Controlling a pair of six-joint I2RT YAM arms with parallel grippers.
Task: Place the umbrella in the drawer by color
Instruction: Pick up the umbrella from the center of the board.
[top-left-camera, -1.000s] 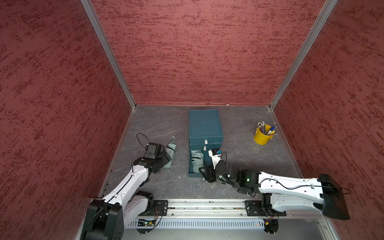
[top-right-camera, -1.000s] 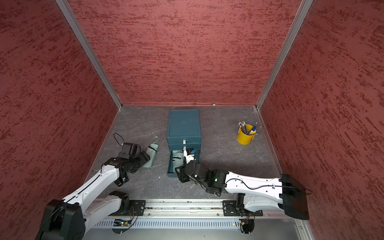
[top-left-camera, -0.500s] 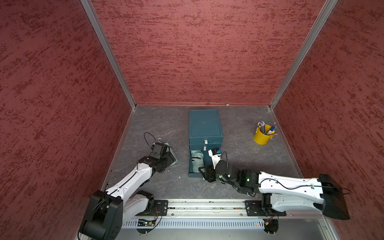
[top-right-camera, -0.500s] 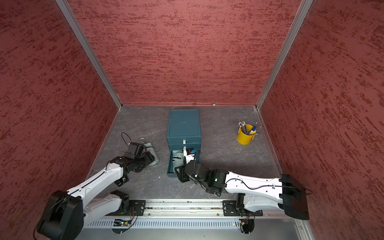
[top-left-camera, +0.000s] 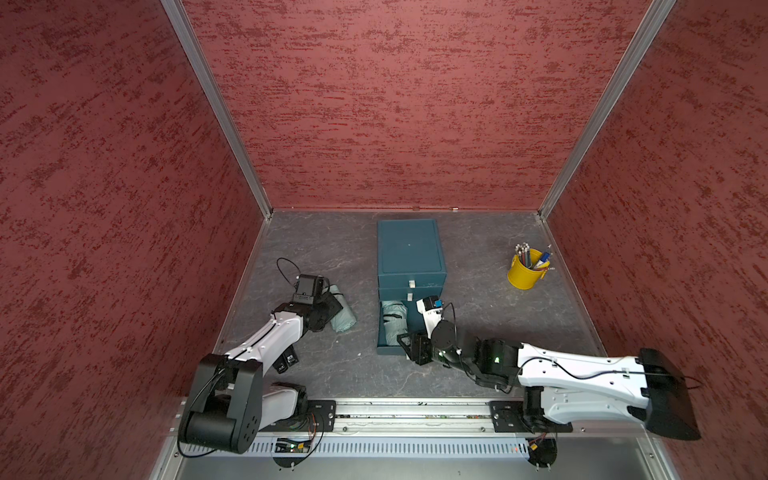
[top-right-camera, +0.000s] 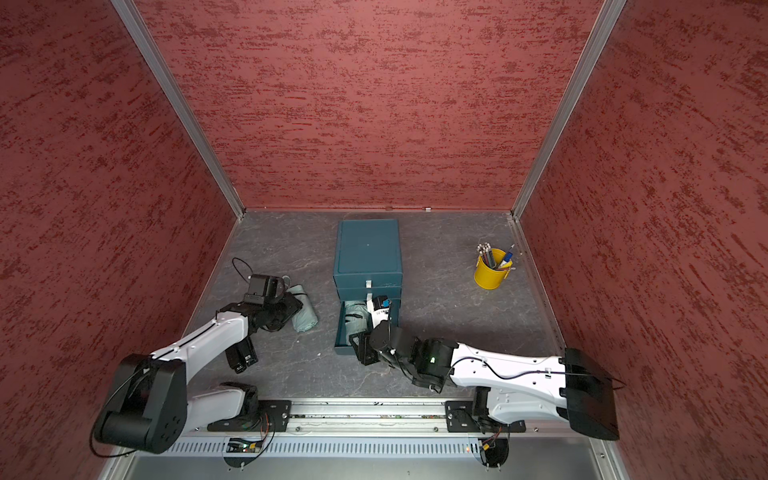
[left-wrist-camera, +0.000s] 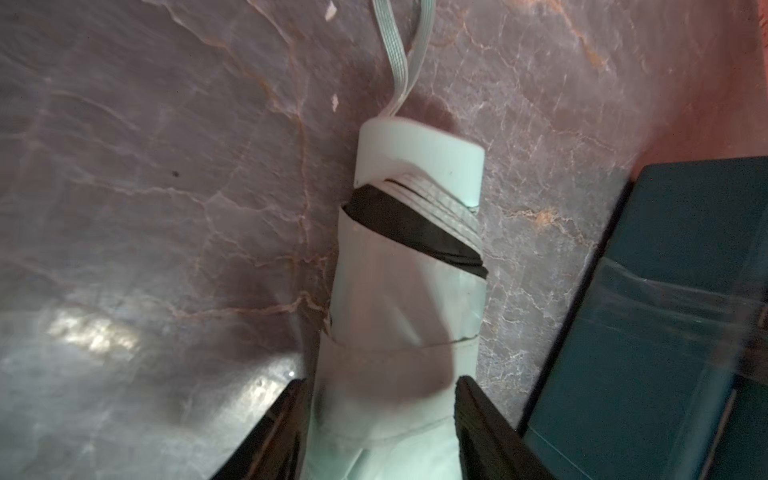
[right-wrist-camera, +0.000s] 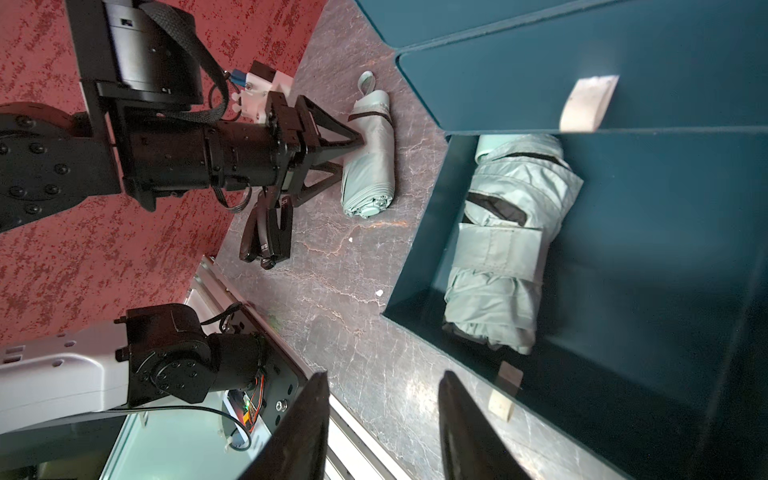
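A pale green folded umbrella (top-left-camera: 344, 319) (top-right-camera: 306, 319) lies on the grey floor left of the teal drawer unit (top-left-camera: 409, 249) (top-right-camera: 368, 249). My left gripper (top-left-camera: 330, 308) (left-wrist-camera: 380, 384) straddles it, and in the left wrist view a black finger stands at each side of the umbrella (left-wrist-camera: 407, 291). The bottom drawer (top-left-camera: 379, 332) (right-wrist-camera: 419, 232) is pulled out with a second pale green umbrella (top-left-camera: 392, 322) (right-wrist-camera: 507, 249) inside. My right gripper (top-left-camera: 402, 340) (right-wrist-camera: 384, 376) hovers at the drawer's front, open and empty.
A black object (top-left-camera: 286, 361) (right-wrist-camera: 266, 245) lies on the floor under my left arm. A yellow cup of pens (top-left-camera: 524, 276) stands at the back right. Red walls close in three sides; a metal rail runs along the front.
My left gripper has come forward over the pale green umbrella and its jaws have narrowed around it. The right arm has not moved.
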